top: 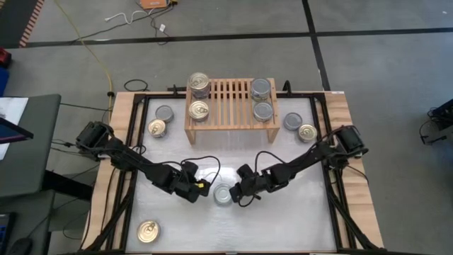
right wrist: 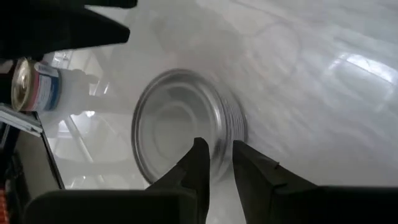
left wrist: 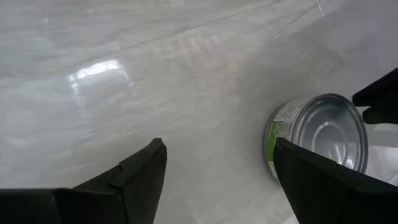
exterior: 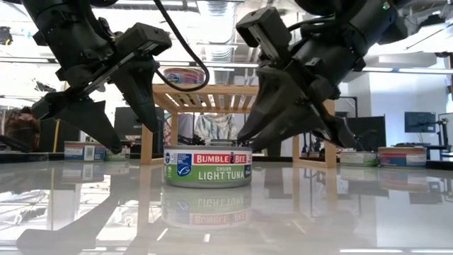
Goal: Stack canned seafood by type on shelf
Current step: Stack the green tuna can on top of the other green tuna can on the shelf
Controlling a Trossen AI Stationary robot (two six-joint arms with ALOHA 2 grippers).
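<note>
I have both arms reaching in toward the middle of the white surface [top: 283, 219], meeting around one silver-topped can [top: 223, 195] that stands upright on it, well in front of the shelf [top: 230, 106]. In the low view its label reads Bumble Bee chunk light tuna. My right hand [top: 241, 193] sits just beside that can on its right; in the right wrist view its two fingers [right wrist: 196, 168] stand close together with only a narrow gap, right at the can's rim, and I cannot tell whether they pinch it. My left hand [top: 198, 190] hovers just left of the can with its fingers spread wide and nothing between them; the can lies off beside one fingertip in the left wrist view. On the shelf I see gold-topped cans [top: 199, 95] toward its left end, the far one a stack, and silver-topped cans [top: 262, 99] toward its right end. More cans stand loose on the surface: a silver [top: 164, 113] and a gold one [top: 156, 127] left of the shelf, a silver [top: 293, 121] and a gold one [top: 307, 132] right of it, and a single gold can [top: 148, 231] near the front left corner.
</note>
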